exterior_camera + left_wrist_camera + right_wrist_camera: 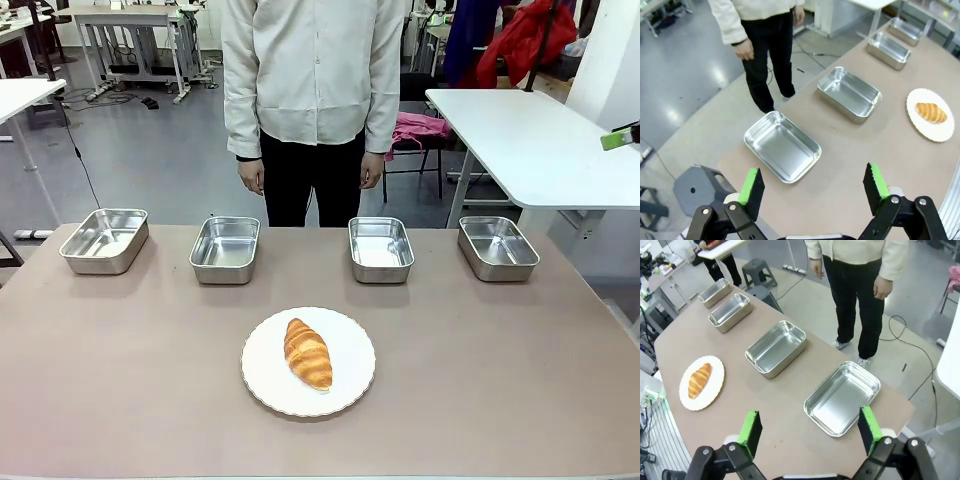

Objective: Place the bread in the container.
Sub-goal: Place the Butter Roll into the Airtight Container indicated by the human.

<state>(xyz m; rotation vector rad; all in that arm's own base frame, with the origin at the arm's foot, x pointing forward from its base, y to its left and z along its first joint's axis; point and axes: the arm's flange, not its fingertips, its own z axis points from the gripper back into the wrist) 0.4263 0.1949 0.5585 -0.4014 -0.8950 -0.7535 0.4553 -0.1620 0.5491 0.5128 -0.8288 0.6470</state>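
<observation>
A golden-brown croissant (307,353) lies on a round white plate (264,385) near the table's front middle; it also shows as the bread (931,112) and the bread (699,380) in the wrist views. Four alike steel pans stand in a row behind it: far left pan (104,240), second pan (225,249), third pan (380,249), far right pan (497,247). My left gripper (813,183) hangs open high over the table's left end, above the nearest pan (782,145). My right gripper (810,426) hangs open above the right end's pan (842,397).
A person in a cream jacket (312,70) stands at the far edge, hands (251,177) down at the sides. A grey stool (700,187) sits off the table's left end. A white side table (530,135) stands at back right.
</observation>
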